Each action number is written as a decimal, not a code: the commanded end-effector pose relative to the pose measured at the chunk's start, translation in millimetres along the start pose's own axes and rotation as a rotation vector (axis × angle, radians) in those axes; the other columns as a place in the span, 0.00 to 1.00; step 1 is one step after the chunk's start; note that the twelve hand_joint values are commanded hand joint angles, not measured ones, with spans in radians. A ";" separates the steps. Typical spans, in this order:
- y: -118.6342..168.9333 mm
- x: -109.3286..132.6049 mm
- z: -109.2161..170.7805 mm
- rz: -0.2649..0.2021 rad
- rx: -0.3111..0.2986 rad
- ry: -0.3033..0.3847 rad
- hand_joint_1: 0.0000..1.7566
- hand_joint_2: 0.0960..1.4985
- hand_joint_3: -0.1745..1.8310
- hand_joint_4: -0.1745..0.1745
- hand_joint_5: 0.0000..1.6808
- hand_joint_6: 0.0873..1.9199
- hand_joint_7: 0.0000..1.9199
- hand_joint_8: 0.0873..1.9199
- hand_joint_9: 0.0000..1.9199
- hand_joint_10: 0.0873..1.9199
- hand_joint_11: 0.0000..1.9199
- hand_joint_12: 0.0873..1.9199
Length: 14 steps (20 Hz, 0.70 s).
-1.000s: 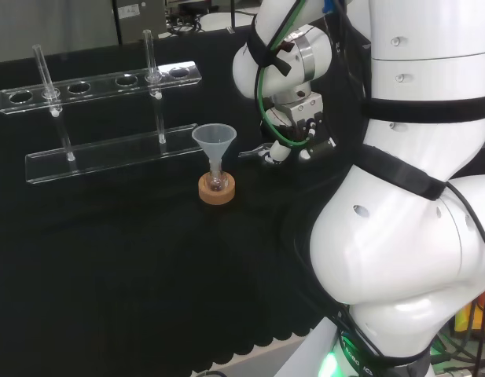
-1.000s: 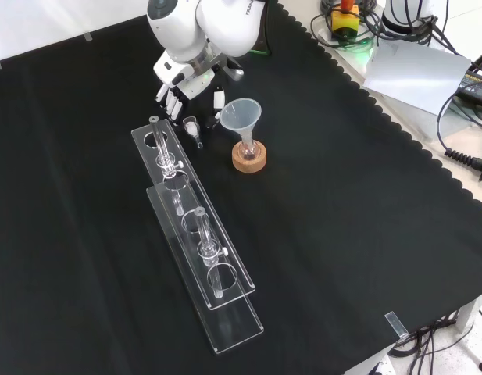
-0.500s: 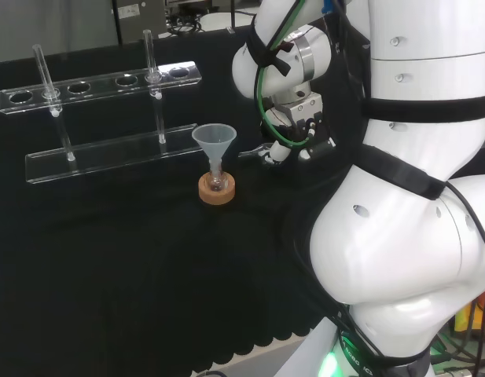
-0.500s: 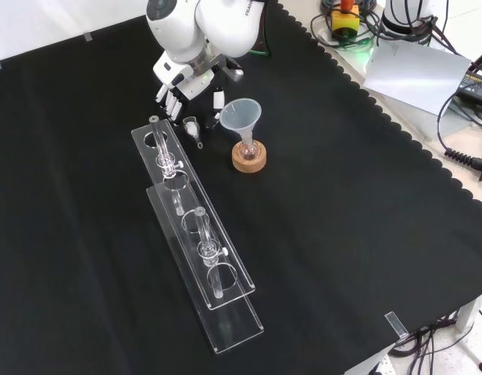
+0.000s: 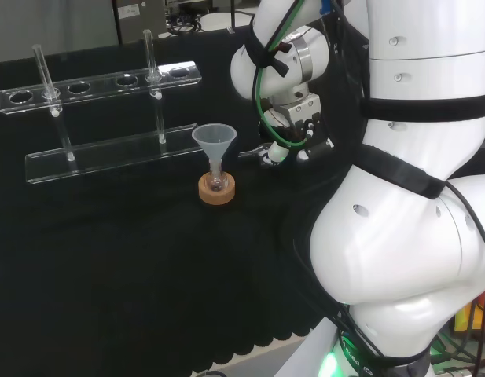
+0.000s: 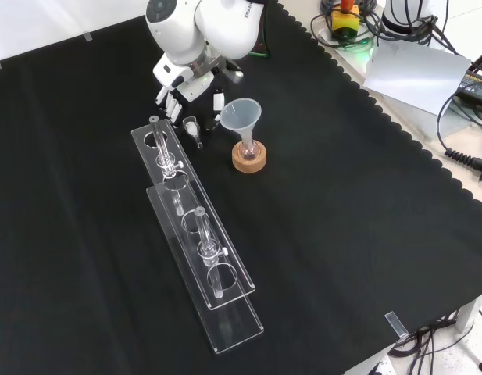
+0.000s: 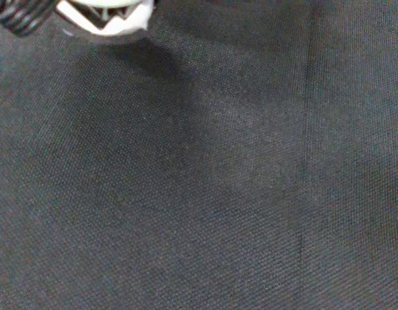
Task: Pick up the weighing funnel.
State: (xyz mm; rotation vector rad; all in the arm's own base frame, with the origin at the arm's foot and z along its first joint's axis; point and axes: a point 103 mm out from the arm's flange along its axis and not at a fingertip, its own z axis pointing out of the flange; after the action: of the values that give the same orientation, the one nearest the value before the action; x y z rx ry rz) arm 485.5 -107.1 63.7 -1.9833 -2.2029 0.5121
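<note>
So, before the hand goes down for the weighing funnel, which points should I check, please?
1. Weighing funnel lies free on the cloth: ok.
2. Hand open, holding nothing: ok.
3. Hand centred over the weighing funnel: cannot tell.
4. Funnel upright in its flask on the cork ring, apart from the hand: ok.
5. Fingers clear of the rack end in the front view: cannot tell.
</note>
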 end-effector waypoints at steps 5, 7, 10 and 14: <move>0.1 0.8 1.9 0.002 0.002 0.002 0.49 0.40 0.39 0.44 0.38 0.34 0.35 0.34 0.43 0.24 0.22 0.67; 0.1 0.5 2.4 0.003 0.003 0.000 0.49 0.41 0.39 0.48 0.41 0.34 0.36 0.34 0.44 0.24 0.23 0.67; 0.8 -0.4 4.1 0.011 0.006 -0.013 0.52 0.49 0.34 0.73 0.53 0.39 0.39 0.33 0.46 0.23 0.24 0.66; 1.3 0.5 4.2 0.020 0.012 -0.028 0.58 0.66 0.15 0.99 0.60 0.47 0.43 0.30 0.49 0.22 0.26 0.65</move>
State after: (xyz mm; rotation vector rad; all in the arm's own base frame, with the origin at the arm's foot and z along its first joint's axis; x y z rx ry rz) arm 486.2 -107.8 61.0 -2.0014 -2.1955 0.5335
